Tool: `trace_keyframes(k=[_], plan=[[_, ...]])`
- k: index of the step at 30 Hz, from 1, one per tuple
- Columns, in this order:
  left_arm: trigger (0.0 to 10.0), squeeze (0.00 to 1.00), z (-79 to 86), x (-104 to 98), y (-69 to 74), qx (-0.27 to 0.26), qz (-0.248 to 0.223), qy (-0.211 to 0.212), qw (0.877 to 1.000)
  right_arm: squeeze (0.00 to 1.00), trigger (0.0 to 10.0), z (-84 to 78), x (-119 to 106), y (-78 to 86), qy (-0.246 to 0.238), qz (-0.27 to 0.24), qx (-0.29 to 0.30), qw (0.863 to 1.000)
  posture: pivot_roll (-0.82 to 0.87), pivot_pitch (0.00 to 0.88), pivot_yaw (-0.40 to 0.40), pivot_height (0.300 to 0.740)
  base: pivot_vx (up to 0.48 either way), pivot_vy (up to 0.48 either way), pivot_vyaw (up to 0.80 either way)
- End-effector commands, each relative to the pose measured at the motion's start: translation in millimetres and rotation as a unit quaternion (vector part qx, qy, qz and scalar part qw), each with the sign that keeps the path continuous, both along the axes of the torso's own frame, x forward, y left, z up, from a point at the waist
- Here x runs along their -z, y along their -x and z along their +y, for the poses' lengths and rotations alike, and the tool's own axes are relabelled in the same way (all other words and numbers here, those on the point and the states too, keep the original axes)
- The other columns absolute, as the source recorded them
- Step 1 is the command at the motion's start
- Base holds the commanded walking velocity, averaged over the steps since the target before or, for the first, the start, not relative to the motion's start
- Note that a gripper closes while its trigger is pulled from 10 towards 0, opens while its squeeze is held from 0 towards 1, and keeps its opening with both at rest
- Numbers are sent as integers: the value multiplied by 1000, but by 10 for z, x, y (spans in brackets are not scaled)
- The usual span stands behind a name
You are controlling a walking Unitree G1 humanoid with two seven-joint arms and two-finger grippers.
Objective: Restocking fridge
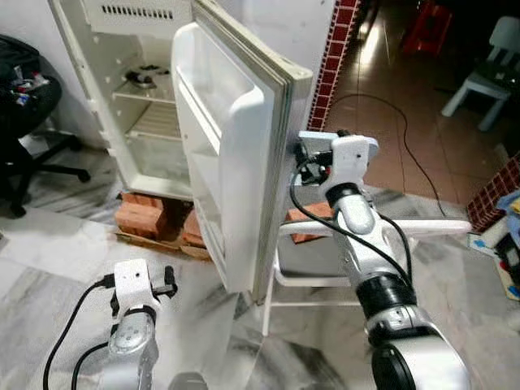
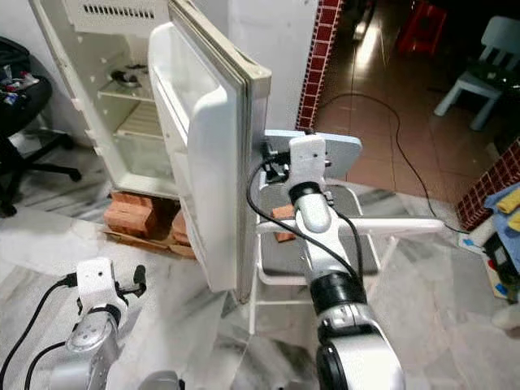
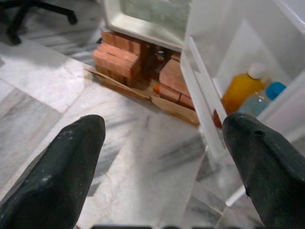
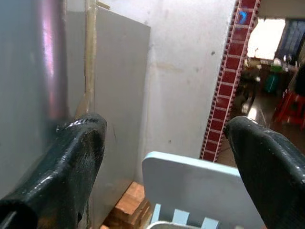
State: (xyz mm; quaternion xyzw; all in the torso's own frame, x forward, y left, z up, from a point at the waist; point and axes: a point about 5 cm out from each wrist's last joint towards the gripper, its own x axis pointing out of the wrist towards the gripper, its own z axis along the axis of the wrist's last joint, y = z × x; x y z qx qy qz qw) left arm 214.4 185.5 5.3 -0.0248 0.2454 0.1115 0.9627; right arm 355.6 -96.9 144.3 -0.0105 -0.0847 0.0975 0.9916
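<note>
The fridge [image 1: 154,106] stands at about eleven o'clock from the robot, raised on bricks [image 1: 146,215], with its door [image 1: 236,154] swung wide so the outer edge points back toward the camera. The right gripper [image 1: 302,159] is up at the door's outer face, near one o'clock, fingers spread wide with nothing between them; in the right wrist view one finger [image 4: 71,157] lies just beside the grey door skin. The left gripper [image 1: 166,280] hangs low at seven o'clock over the marble floor [image 1: 49,268], also wide open and empty.

The step in hand looks like handling the door, either steadying it or getting ready to push it to. Since the bottom door shelf already holds an orange bottle [image 3: 240,90] and a blue-capped bottle [image 3: 259,100], closing may come next: that calls for a flat, steady push on the outer face, with the left arm kept clear of the swing.

The door hides only the left edge of the chair [image 1: 366,236] behind it. The item on the upper fridge shelf [image 1: 142,77] is too small to identify, and the lower compartment's contents cannot be made out.
</note>
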Motion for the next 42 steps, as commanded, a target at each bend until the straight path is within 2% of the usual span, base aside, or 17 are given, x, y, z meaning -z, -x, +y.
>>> trace_keyframes(k=[1,2,3,5,8,9,10,11,12,15,17,18,20,21,27,35,42], plan=[[10000,0,-8,-18,-29,6,1,1,1000,0,10000,274,-106,-42,-20,9,-38,999,189,19,-47,740,0,0,0],[10000,0,-8,-14,-34,8,4,2,1000,0,10000,402,-136,-26,-47,18,-64,997,190,19,-48,740,0,0,0],[10000,0,-3,-1,-43,10,7,3,1000,0,10000,755,-233,113,-105,28,-178,978,192,15,-53,740,0,0,0],[10000,0,4,8,-56,10,11,3,1000,0,10000,1093,-372,398,-177,41,-342,922,193,14,-54,740,0,0,0],[10000,0,-2,10,-72,11,12,4,1000,0,10000,1197,-537,743,-241,51,-473,846,194,9,-60,740,0,0,0],[10000,0,-2,10,-72,11,12,4,1000,0,10000,1197,-537,743,-241,51,-473,846,194,9,-60,740,0,0,0],[10000,0,-2,10,-80,12,13,4,1000,0,10000,1162,-585,950,-240,52,-547,801,191,7,-60,740,0,0,0],[10000,0,1,11,-84,12,14,5,1000,0,10000,1133,-574,1011,-232,53,-568,788,186,5,-58,740,0,0,0],[10000,0,2,12,-85,12,15,6,1000,0,10000,1103,-539,1033,-218,53,-574,788,186,5,-58,740,0,0,0],[10000,0,-7,10,-93,14,16,6,1000,0,10000,1018,-338,924,-167,65,-539,823,181,1,-54,740,0,0,0],[10000,0,-16,-3,-104,17,14,2,1000,0,10000,882,-47,712,-83,71,-451,886,180,0,-50,740,0,0,0],[10000,0,-16,-3,-104,17,14,2,1000,0,10000,882,-47,712,-83,71,-451,886,180,0,-50,740,0,0,0],[10000,0,-4,-19,-110,16,10,-4,1000,0,10000,654,236,481,10,75,-311,947,182,0,-50,740,0,0,0],[10000,0,1,-22,-109,15,9,-6,1000,0,10000,604,276,454,22,75,-289,954,182,0,-50,740,0,0,0],[10000,0,39,-123,-149,14,-29,-32,999,0,10000,83,456,605,-6,144,-184,972,180,0,-43,740,0,52,0],[10000,0,9,-128,-177,36,-26,-40,998,0,10000,-185,642,620,3,131,-99,986,161,0,-23,740,0,421,0],[10000,0,-31,-103,-159,47,-23,-39,998,0,10000,-253,681,652,-2,146,-70,987,160,0,-25,740,0,480,0]])
